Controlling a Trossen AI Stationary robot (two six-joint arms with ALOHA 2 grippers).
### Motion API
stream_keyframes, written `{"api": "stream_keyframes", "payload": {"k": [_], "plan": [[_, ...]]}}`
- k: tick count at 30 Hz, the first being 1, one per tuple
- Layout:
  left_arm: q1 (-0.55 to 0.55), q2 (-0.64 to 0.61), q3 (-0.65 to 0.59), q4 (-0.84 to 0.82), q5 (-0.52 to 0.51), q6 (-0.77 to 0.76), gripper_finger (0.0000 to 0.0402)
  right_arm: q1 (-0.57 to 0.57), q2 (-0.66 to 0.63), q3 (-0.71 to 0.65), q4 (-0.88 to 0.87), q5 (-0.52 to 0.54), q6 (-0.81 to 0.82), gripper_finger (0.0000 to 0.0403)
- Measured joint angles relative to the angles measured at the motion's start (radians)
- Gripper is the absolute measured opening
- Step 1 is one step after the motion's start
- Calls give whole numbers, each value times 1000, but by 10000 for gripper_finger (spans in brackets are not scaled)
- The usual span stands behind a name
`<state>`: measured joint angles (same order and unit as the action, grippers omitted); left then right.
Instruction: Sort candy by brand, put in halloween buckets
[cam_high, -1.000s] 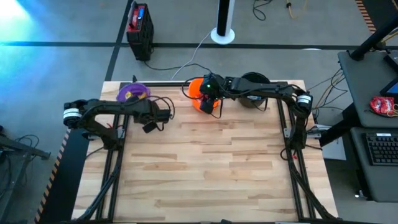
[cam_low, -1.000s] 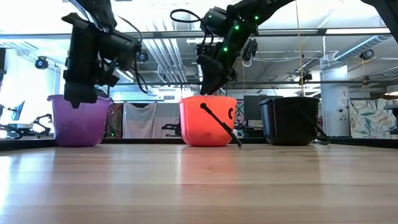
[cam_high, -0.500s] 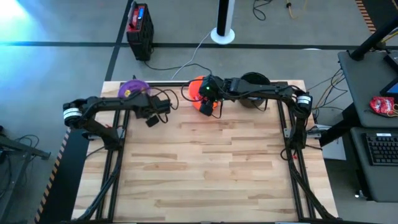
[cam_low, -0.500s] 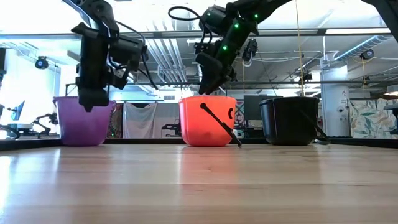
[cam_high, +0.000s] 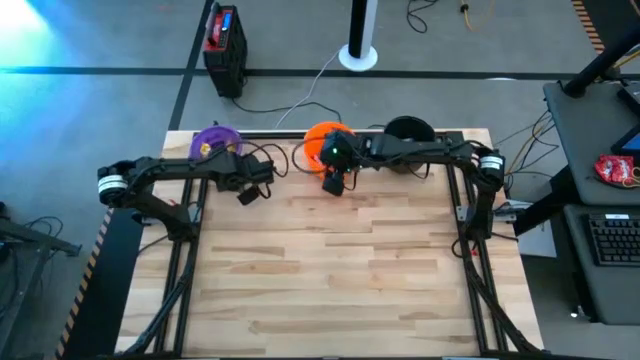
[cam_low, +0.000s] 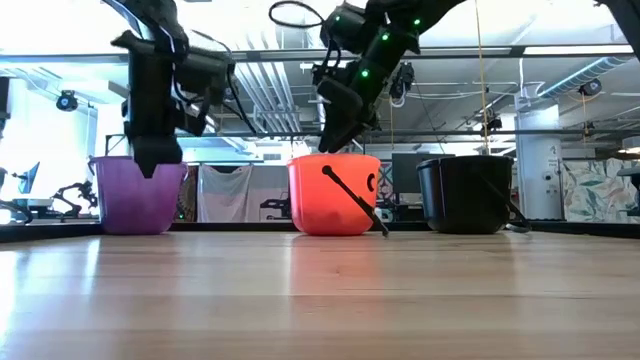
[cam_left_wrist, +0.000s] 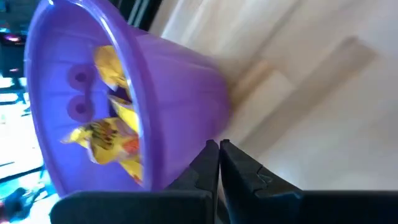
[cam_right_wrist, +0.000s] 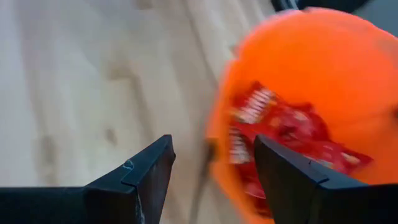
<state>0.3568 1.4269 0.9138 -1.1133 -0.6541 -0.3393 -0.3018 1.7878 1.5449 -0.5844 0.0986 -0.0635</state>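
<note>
right jaws (cam_right_wrist: 211, 168) apart | over orange bucket (cam_right_wrist: 323, 81) rim | left jaws (cam_left_wrist: 219, 163) together

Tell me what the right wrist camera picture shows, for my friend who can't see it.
An orange bucket holds red candy packets. The right end effector is open and empty in front of it, above the wooden table.
</note>
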Motion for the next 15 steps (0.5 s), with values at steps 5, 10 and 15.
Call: {"api": "stream_keyframes", "payload": {"k": [5,10,15], "plan": [[-172,-87,1,-3,34,-64,0,73,-103,-165,181,-2,-12,215],[-437,-201,4,149,15,-26,0,147,-252,-382,402,-2,-17,215],[-670,-313,-47,463,-51,165,0,203,-412,-608,634,-3,-15,215]]}}
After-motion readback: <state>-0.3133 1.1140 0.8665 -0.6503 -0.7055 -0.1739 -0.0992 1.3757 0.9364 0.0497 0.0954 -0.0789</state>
